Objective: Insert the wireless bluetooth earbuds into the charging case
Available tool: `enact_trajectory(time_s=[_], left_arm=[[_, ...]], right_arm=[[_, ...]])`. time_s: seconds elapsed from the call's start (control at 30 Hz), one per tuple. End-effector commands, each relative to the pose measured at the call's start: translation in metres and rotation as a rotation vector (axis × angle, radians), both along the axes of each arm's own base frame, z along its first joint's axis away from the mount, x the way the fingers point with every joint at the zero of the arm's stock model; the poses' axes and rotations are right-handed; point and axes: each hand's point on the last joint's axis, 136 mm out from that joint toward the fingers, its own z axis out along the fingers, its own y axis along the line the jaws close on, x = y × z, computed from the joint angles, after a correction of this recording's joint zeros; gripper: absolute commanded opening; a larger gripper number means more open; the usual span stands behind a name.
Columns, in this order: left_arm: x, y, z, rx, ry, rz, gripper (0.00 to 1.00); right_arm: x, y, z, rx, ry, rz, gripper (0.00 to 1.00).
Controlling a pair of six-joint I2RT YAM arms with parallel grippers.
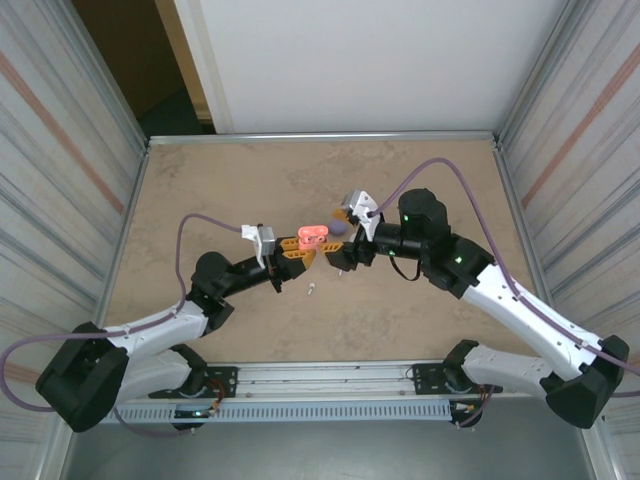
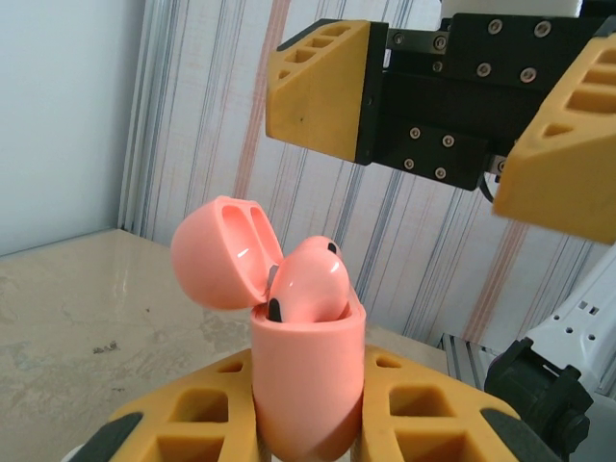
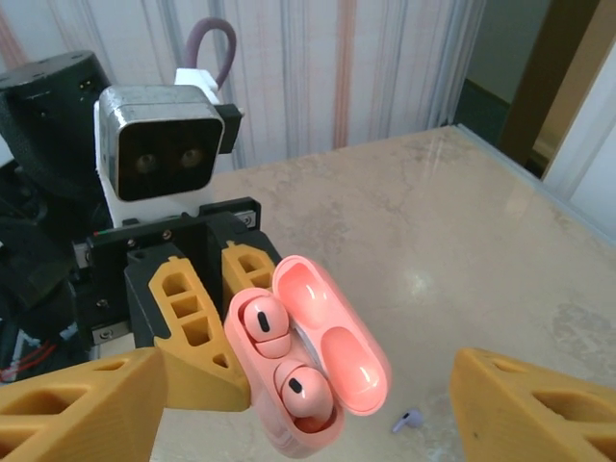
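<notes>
The left gripper [image 1: 296, 251] is clamping the coral charging case [image 2: 308, 385] upright with its lid open. Two coral earbuds [image 3: 262, 320] are sitting in its wells, and the right gripper [image 2: 438, 120] is hovering just above, jaws apart.

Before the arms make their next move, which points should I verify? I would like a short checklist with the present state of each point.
1. The coral case is clamped between the fingers of the left gripper: ok.
2. The lid is swung fully open: ok.
3. The two coral earbuds sit in their wells, one beside the other: ok in the right wrist view. Whether they are pressed fully down: cannot tell.
4. The right gripper is open, holds nothing and is apart from the coral case: ok.
5. All earbuds are stowed: not ok. A purple earbud lies loose on the table.
</notes>
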Motion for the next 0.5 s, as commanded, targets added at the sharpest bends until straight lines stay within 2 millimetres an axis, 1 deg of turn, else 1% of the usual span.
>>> enact_trajectory(time_s=[0.0, 0.13, 0.2, 0.23, 0.47], left_arm=[[-0.004, -0.001, 0.022, -0.048, -0.053, -0.018, 0.0], [-0.003, -0.001, 0.023, -0.054, -0.057, -0.013, 0.0], [-0.003, 0.0, 0.024, -0.056, -0.056, -0.011, 0.0], [-0.003, 0.0, 0.024, -0.057, -0.056, -0.01, 0.0], [-0.004, 0.002, 0.026, -0.066, -0.065, -0.001, 0.0]], right_arm=[[0.002, -0.007, 0.015, 0.042, -0.03, -0.051, 0.85], [0.009, -0.014, 0.015, 0.063, -0.018, -0.094, 0.98], [0.015, -0.017, 0.012, 0.082, 0.001, -0.117, 0.99], [0.012, -0.022, 0.02, 0.11, -0.009, -0.122, 0.99], [0.028, -0.044, 0.022, 0.244, 0.082, -0.181, 0.99]])
